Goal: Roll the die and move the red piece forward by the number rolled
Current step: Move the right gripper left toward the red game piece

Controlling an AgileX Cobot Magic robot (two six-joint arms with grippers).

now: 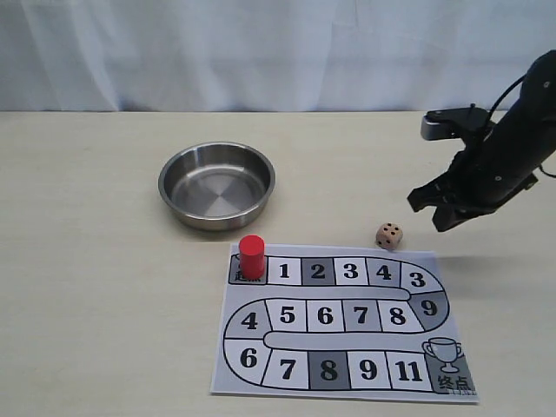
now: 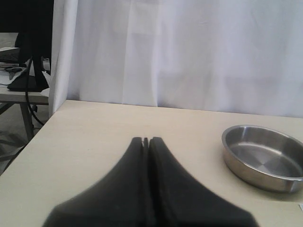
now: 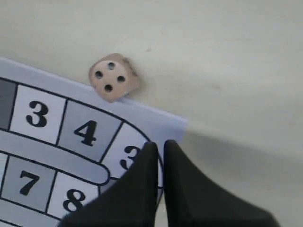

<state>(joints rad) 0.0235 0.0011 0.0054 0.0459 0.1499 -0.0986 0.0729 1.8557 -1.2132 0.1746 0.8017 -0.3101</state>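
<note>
**A:** Tan wood cube, the die. Where is it?

**B:** Right of centre in the exterior view, on the table at the upper edge of the board, just above square 4. Its top face shows four dots.

**A:** And the red piece?

**B:** Upright on the start square, at the board's upper left corner, just below the steel bowl.

**A:** The grippers?

**B:** The right gripper hangs above the board's upper right corner, fingers pressed almost together, holding nothing. The left gripper is pressed together too, high over bare table, with the bowl to its right.

**A:** So what does the step call for?

**B:** The roll is likely still to come, so the piece stays on the start square for now. Spread the fingers first, grip the die by its sides, lift it clear of the paper, and let it roll. The die sits just beside square 4, so come straight down to avoid nudging it.
</note>
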